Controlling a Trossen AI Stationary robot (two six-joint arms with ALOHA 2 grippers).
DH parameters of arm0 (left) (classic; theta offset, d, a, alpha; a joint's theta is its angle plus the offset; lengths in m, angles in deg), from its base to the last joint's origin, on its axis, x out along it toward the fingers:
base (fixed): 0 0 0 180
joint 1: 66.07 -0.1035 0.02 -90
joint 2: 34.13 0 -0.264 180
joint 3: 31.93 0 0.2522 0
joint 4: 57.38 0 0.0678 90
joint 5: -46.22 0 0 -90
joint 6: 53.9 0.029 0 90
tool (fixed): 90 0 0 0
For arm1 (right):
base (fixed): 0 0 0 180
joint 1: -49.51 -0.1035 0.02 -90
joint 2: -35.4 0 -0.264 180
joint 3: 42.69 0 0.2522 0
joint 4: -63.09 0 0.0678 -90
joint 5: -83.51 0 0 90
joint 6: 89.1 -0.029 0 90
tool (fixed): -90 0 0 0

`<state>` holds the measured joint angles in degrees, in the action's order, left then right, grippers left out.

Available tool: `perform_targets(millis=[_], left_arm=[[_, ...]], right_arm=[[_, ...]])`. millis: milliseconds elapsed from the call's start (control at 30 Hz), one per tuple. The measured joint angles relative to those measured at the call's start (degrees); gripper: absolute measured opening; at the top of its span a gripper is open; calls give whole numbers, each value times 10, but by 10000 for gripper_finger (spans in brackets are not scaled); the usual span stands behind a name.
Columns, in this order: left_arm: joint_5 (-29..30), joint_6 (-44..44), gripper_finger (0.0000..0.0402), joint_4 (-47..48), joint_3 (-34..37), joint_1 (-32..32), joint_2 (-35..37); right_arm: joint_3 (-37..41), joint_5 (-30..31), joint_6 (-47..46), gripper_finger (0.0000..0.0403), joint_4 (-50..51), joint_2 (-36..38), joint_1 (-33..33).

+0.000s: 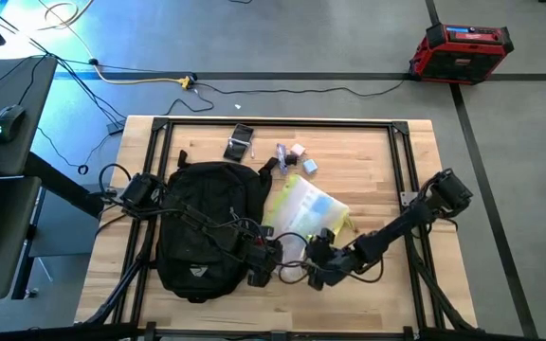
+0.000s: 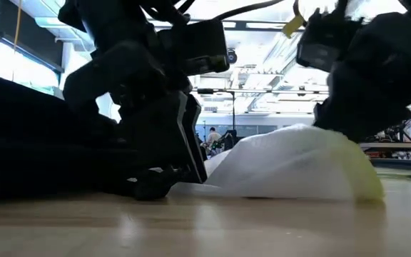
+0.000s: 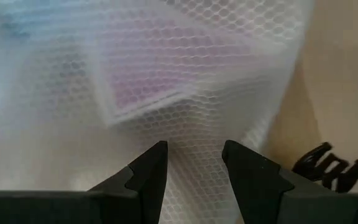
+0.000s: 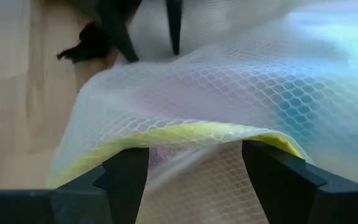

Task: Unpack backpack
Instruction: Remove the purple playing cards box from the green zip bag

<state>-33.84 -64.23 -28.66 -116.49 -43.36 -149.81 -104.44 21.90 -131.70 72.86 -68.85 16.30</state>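
The black backpack (image 1: 202, 227) lies flat on the table's left half. Against its right side lies a translucent mesh pouch (image 1: 303, 210) with a neon-yellow edge, bulging up from the table (image 2: 298, 164). My left gripper (image 1: 263, 263) is low at the pouch's near-left corner, open with a narrow gap (image 3: 194, 158), and mesh shows between its fingers. My right gripper (image 1: 318, 267) is open wide (image 4: 194, 168) at the pouch's near side. The yellow edge (image 4: 197, 132) arches between its fingers. My left gripper reaches down to the table at the pouch's near-left corner (image 2: 195, 187), with the mesh wall (image 3: 194, 134) right at its fingertips; I cannot tell whether they touch it. My right gripper's fingers stand on either side of the yellow edge; I cannot tell whether they touch it.
Small items lie toward the far edge: a dark object (image 1: 240, 144) and a few pale and blue pieces (image 1: 297, 159). A black clip or strap end (image 3: 328, 168) lies on the wood beside the pouch. Bare wood shows on the table's right and near parts (image 1: 396, 284).
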Motion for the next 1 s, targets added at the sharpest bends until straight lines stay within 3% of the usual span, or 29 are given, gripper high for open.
perform_targets(millis=[267, 400, 667, 1000], left_arm=[[-2, 0, 145, -6, 0, 0, 0], [-3, -1, 145, -13, 0, 0, 0], [-1, -5, 145, -12, 0, -2, 0], [2, -5, 145, 17, -2, -2, 2]], right_arm=[[-43, 22, 2, 245, 72, 25, -26], [-57, 21, 13, 245, 66, 7, -40], [-89, 5, 14, 245, 146, -35, -37], [-161, 114, -182, 245, 479, -37, -43]])
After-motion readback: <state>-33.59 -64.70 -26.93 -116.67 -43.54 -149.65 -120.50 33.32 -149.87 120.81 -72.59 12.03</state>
